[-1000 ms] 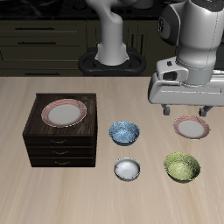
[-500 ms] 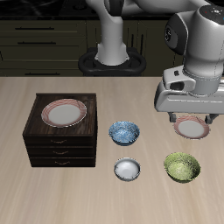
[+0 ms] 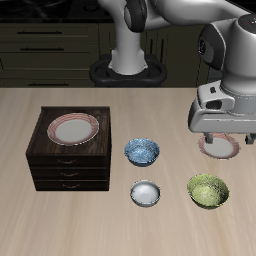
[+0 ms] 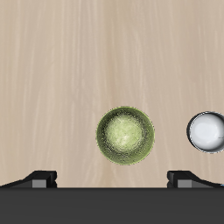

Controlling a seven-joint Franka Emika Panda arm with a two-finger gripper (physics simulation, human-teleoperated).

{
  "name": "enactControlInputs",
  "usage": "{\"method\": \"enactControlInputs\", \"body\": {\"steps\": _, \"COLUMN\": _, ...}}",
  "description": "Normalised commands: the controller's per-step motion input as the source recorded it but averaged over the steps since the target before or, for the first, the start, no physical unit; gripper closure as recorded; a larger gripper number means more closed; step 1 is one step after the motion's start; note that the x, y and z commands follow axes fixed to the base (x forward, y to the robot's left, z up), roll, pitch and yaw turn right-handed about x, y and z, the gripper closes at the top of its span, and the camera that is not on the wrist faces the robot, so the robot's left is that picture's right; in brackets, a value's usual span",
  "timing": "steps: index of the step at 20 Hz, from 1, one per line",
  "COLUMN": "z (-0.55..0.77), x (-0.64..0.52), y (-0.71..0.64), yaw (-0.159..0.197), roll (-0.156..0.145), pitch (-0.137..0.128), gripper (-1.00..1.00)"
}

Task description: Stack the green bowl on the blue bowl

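The green bowl (image 3: 208,191) is seen upright on the wooden bench (image 3: 60,225), near the front edge, w/ nothing in it. The blue bowl (image 3: 141,152) sits farther back, apart from it, also upright & empty. A small white bowl (image 3: 146,193) is set directly in front of the blue bowl, a clear gap away from the green bowl. The gripper (image 3: 222,140) is held in the air above the bench, over a pink-rimmed plate (image 3: 219,148) that is partly hidden by it; nothing is gripped. In the wrist view both fingertips (image 4: 40,178) are shown wide apart at the frame's edge, so the jaws are spread wide, w/ the green bowl (image 4: 125,136) roughly centred between them below and the white bowl (image 4: 208,132) off to one side. A dark wooden drawer cabinet (image 3: 68,162) stands on the bench just left of the bowls, w/ a second pink-rimmed plate (image 3: 75,128) lying on its top.
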Motion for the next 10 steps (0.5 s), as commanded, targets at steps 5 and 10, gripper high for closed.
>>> {"method": "enactControlInputs", "body": {"steps": 5, "z": -0.24, "x": 0.03, "y": 0.17, "yaw": 0.002, "roll": 0.018, "pitch": 0.017, "gripper": -1.0}}
{"method": "enactControlInputs", "body": {"steps": 10, "z": -0.37, "x": 0.02, "y": 0.14, "yaw": -0.007, "roll": 0.012, "pitch": 0.045, "gripper": -1.0}}
